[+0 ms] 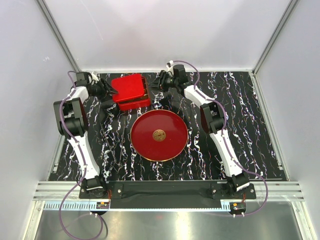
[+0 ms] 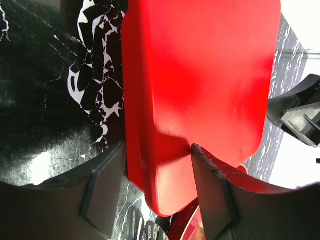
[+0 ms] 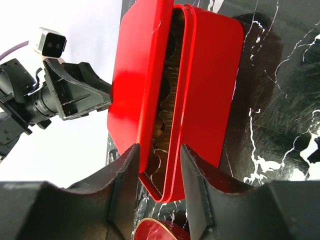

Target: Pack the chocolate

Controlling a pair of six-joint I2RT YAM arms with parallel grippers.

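Chocolate: dark rounded pieces [image 3: 161,125] show only through the slot between lid and base, so they sit inside the red box. The count is hidden. None shows on the red plate [image 1: 145,147].
Lid: the red lid [image 3: 135,60] is tilted over the red base [image 3: 210,85], ajar and not seated. Judged to be the closing step.
Left tool: the left tool [image 2: 157,150] straddles one end of the lid, whose edge fills the gap. Cannot tell whether it is pinching or just guiding.
Right tool: the right tool [image 3: 159,148] straddles the opposite end, with lid edge and base rim both between the fingers. This looks placed to bring them together, but whether it is pressing cannot be told.
Placement: the box lies at the far side of the worktop [image 1: 240,125], just beyond the plate.
Writing: none is readable. The lid is plain, and the plate's gold emblem [image 1: 159,135] is too small to read.
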